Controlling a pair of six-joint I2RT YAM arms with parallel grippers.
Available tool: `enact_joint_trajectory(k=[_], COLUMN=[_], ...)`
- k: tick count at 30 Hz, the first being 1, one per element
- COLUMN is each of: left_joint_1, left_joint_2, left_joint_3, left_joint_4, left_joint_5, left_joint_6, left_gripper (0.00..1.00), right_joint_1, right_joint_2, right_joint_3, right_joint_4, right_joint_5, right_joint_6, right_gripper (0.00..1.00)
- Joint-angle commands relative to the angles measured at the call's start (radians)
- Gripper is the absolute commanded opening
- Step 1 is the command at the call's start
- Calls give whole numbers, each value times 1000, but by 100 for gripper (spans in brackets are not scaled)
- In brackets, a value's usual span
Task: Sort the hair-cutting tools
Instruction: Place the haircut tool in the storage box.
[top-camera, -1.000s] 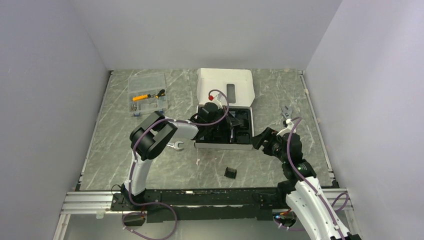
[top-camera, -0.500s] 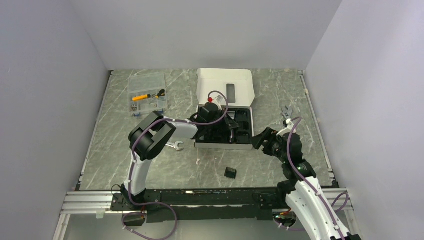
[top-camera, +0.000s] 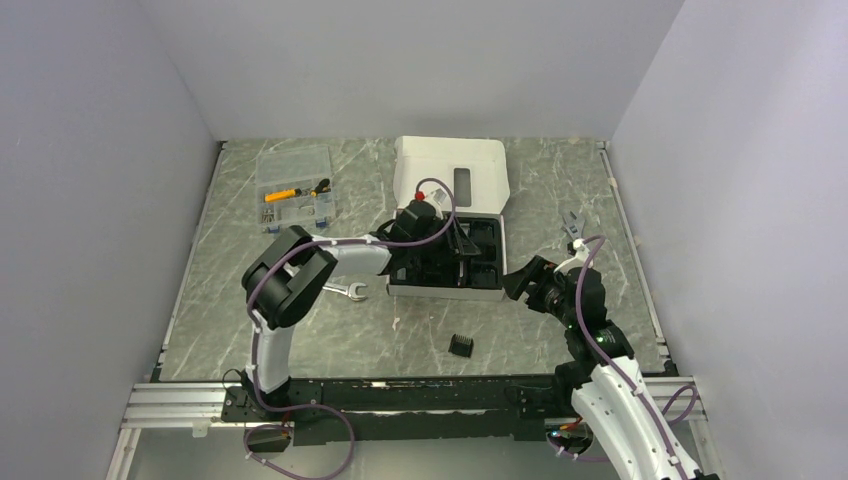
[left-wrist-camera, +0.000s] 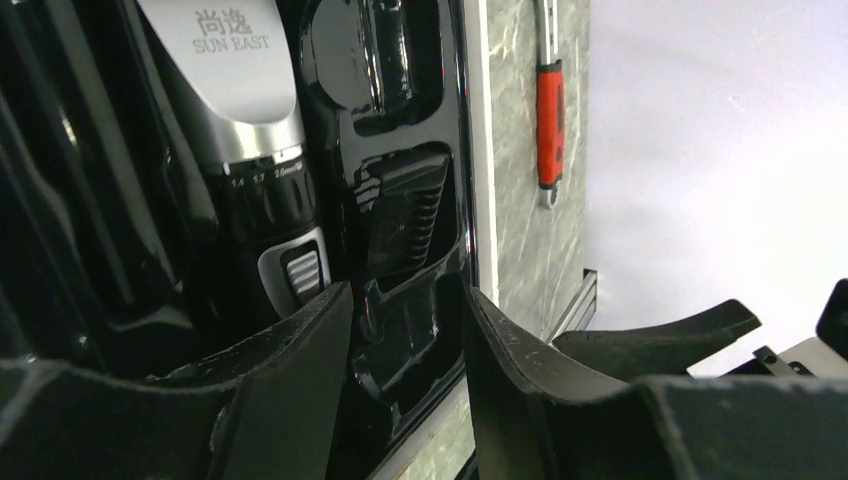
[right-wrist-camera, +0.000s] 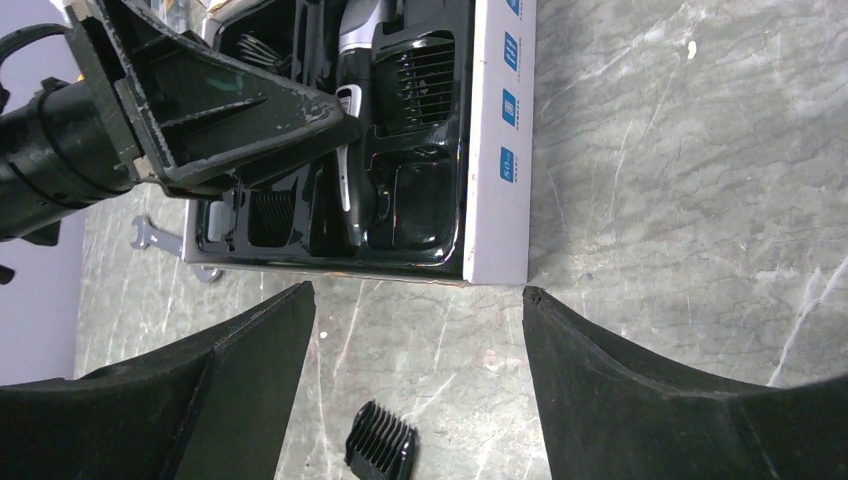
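Observation:
The black-and-silver hair clipper (left-wrist-camera: 235, 120) lies in the black tray (right-wrist-camera: 420, 200) of the white box (top-camera: 448, 292). A black comb attachment (left-wrist-camera: 405, 215) sits in the slot beside it. Another comb (right-wrist-camera: 268, 215) stands in a slot near the tray's front. My left gripper (left-wrist-camera: 405, 290) hovers low over the tray with its jaws apart and nothing between them; in the top view this left gripper (top-camera: 462, 243) is over the tray's middle. One more comb attachment (right-wrist-camera: 380, 450) lies loose on the table (top-camera: 460, 345). My right gripper (right-wrist-camera: 418, 293) hangs open beside the box's front right corner, to the right of that loose comb.
A silver open-end wrench (top-camera: 350, 291) lies left of the box. A red-handled adjustable wrench (top-camera: 572, 225) lies to its right. A clear parts organiser (top-camera: 293, 187) stands at the back left. The box lid (top-camera: 450, 175) stands open behind the tray.
My left gripper's jaws have parted over the tray, and its elbow has swung a little to the left. The right arm and the loose comb have not moved.

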Motion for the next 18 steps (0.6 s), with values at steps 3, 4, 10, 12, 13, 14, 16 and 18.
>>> enact_joint_trajectory(k=[3, 4, 10, 12, 13, 14, 16, 18], left_joint_1=[0, 1, -2, -6, -11, -16, -24, -28], left_joint_2=[-104, -109, -87, -59, -47, -37, -15, 16], left_joint_3=[54, 61, 101, 133, 148, 157, 187, 223], left_joint_4=[-198, -207, -107, -74, -63, -45, -32, -36], left_joint_5=[-92, -105, -106, -82, -77, -71, -69, -50], left_joint_6=[130, 145, 206, 222, 231, 239, 248, 254], left_gripper=[50, 49, 29, 22, 20, 18, 17, 17], right_joint_1=[-4, -4, -3, -3, -3, -4, -3, -4], right_joint_2=[-14, -16, -9, -1, 3, 6, 12, 18], right_joint_3=[13, 12, 15, 19, 21, 22, 23, 24], right_joint_4=[15, 14, 13, 13, 13, 14, 16, 17], right_joint_5=[5, 4, 13, 15, 15, 16, 16, 18], right_joint_6=[-5, -5, -10, -14, -16, -19, -20, -23], right_gripper=[79, 79, 79, 79, 79, 79, 79, 79])
